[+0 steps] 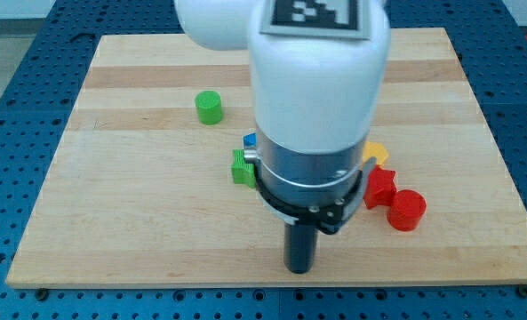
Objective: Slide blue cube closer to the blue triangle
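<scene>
While the arm hangs low over the board, its big white housing [316, 80] blocks most of the middle, w/ a black-and-white marker tag [312, 13] on top. Below that sits a grey metal collar [309, 173], then the dark rod, and my tip [299, 269] ends near the view's bottom edge of the wooden board [112, 231], on bare wood. No jaws on this rig, just the straight rod, so nothing to open or close.

Task blocks: only a small sliver of a blue block [249, 140] peeks out at the view's left of the collar; can't tell if that's the cube or the triangle, since the rest is hidden behind the arm. The other blue piece doesn't show.

Just below that sliver, touching or nearly so, is a green block [242, 169], shape unclear, partly covered by the collar. A green cylinder [209, 108] stands alone further toward the view's top-left, well apart from the rest.

On the view's right of the arm: a bit of a yellow block [378, 153], a red star-ish block [380, 188] just under it, and a red cylinder [407, 211] beside that, touching or almost. My tip is below all of these, apart from each, approx. between the green block and the red pair.

A blue pegboard table [14, 62] surrounds the board.
</scene>
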`<state>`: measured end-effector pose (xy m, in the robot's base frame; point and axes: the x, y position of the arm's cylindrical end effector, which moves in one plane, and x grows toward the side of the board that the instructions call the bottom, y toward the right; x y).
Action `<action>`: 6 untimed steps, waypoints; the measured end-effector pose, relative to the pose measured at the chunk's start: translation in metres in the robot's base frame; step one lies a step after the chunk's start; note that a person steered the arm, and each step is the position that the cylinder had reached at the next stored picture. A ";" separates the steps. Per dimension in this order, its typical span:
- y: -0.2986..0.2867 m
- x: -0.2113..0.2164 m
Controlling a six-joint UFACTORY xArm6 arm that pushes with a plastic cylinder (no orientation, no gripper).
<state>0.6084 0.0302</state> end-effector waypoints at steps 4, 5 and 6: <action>0.005 -0.057; -0.004 -0.068; -0.010 -0.085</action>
